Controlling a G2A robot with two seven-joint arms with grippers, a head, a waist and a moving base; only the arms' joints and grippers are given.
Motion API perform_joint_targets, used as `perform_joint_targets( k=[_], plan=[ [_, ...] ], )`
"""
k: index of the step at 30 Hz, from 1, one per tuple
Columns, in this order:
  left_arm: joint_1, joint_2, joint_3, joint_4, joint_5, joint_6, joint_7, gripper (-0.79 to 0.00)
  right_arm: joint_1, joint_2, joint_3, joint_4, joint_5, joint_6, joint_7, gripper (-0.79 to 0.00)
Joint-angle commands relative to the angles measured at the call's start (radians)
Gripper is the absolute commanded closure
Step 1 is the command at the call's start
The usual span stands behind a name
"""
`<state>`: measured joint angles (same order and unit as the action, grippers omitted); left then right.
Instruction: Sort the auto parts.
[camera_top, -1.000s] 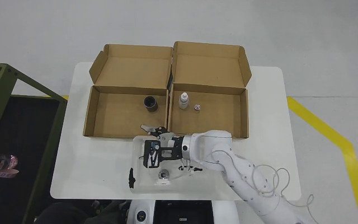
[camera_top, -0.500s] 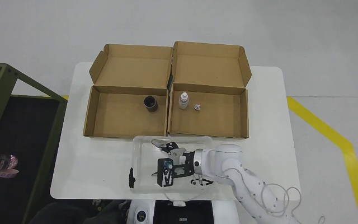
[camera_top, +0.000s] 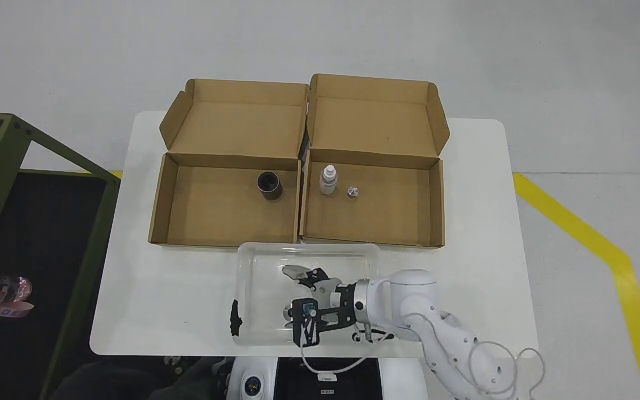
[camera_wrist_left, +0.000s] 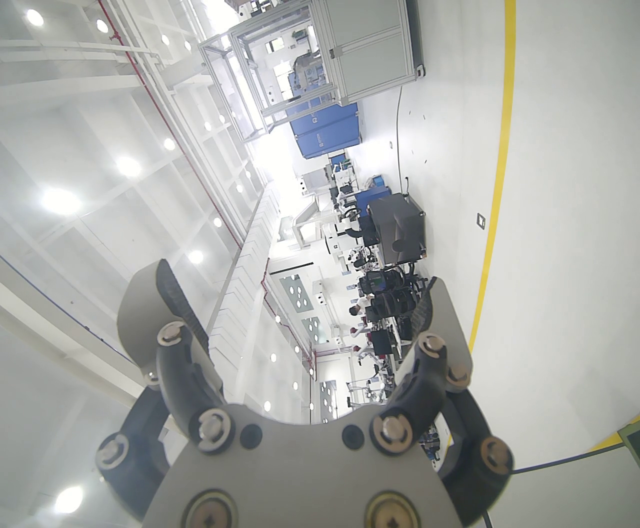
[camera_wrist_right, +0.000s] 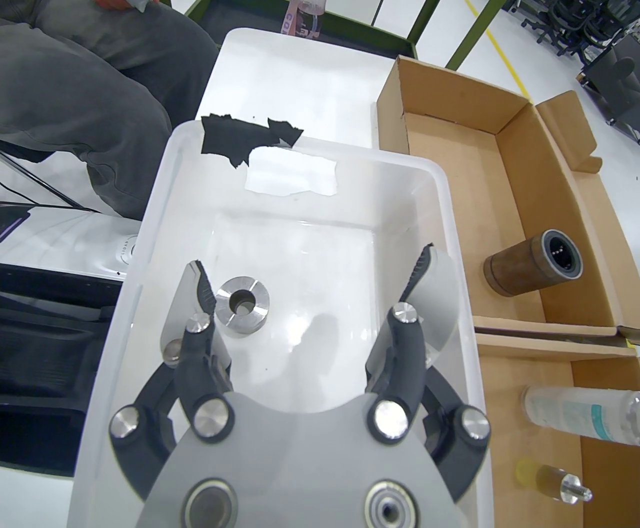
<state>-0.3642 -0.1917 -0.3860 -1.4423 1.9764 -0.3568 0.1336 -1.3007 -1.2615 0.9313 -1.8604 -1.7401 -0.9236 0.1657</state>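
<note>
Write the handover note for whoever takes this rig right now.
Right gripper: open, empty, over the bin; the ring is not between its fingers.
Left gripper: open, empty.
Done: bearing lies in one box; bottle and small part are in the other box.
Left: the ring, alone in the bin, not yet gripped. It is probably next to be grasped and boxed; I cannot tell which box it belongs in.
</note>
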Motion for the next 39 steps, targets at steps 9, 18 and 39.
perform_joint_targets(
  k=[9, 18, 39],
  plan=[
    [0.000, 0.000, 0.000, 0.000, 0.000, 0.000, 0.000, -0.785, 0.025, 0.003, -0.044, 0.052, -0.026, 0.011, -0.015, -0.665],
    [0.000, 0.000, 0.000, 0.000, 0.000, 0.000, 0.000, -0.785, 0.053, 0.001, -0.088, 0.107, -0.035, 0.021, -0.003, -0.659],
    [0.000, 0.000, 0.000, 0.000, 0.000, 0.000, 0.000, -0.785, 0.109, -0.005, -0.146, 0.201, -0.019, 0.044, 0.012, -0.317]
  ],
)
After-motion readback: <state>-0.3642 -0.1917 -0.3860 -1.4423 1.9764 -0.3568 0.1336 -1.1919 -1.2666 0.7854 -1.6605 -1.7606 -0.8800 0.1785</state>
